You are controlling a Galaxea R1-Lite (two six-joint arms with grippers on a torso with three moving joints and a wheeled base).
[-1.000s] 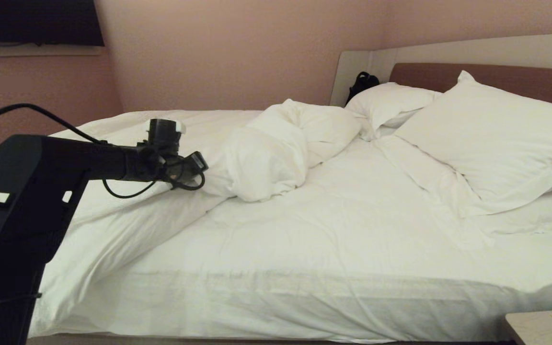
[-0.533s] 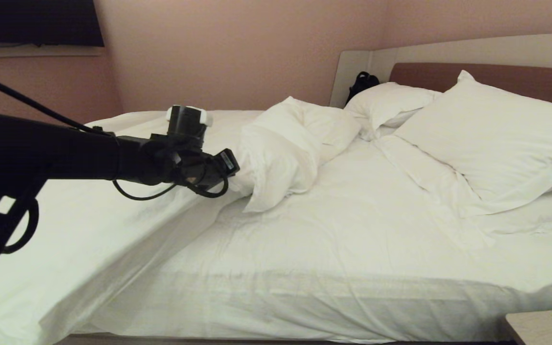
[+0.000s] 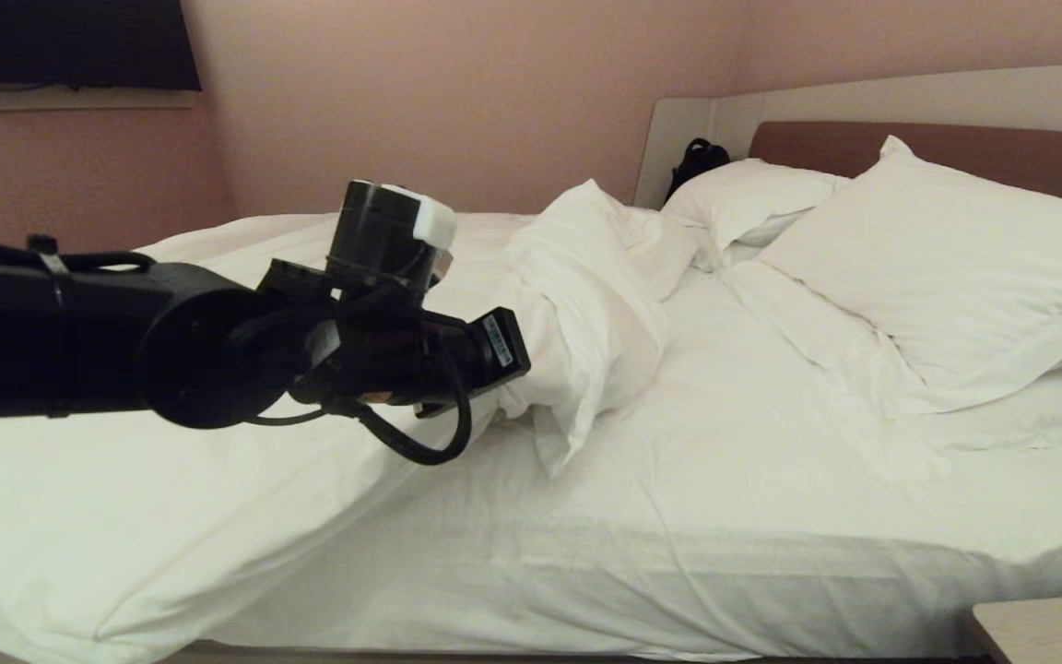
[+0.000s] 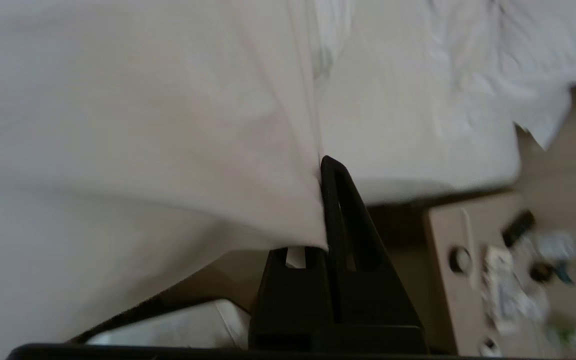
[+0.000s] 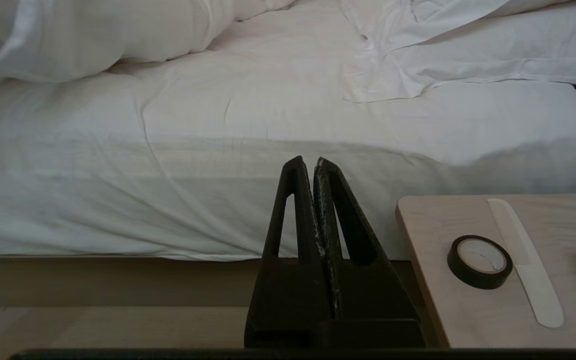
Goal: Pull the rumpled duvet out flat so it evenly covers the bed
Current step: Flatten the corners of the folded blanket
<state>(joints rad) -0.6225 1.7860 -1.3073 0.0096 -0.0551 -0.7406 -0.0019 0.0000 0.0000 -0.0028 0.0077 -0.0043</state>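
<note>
**Duvet gripped at its edge, near half of the bed uncovered**

The duvet (image 3: 171,498) lies spread over the part of the bed (image 3: 678,553) farthest from the headboard (image 3: 955,138), and its leading edge rises into a bunched peak about midway toward that headboard. It hangs that way because the left gripper (image 3: 517,369), reaching in from the foot side, has its jaws closed on the duvet's edge; in the left wrist view the cloth runs straight into the pinch of the left gripper (image 4: 320,200) and drapes over one finger. Holding the fabric by the hem lets the arm carry the whole sheet along rather than crumple it.

Nearer the headboard the mattress shows only its taut sheet (image 3: 725,443), so much of the cover is left to do, I judge. Two pillows (image 3: 955,286) lean against the headboard, clear of the duvet, and a dark bag (image 3: 695,161) sits at the headboard's far corner.

The right gripper (image 5: 313,170) hangs parked below the bed's side, jaws closed on nothing, just beside a bedside surface (image 5: 443,300) carrying a tape roll (image 5: 479,261) and a comb (image 5: 525,260).
</note>
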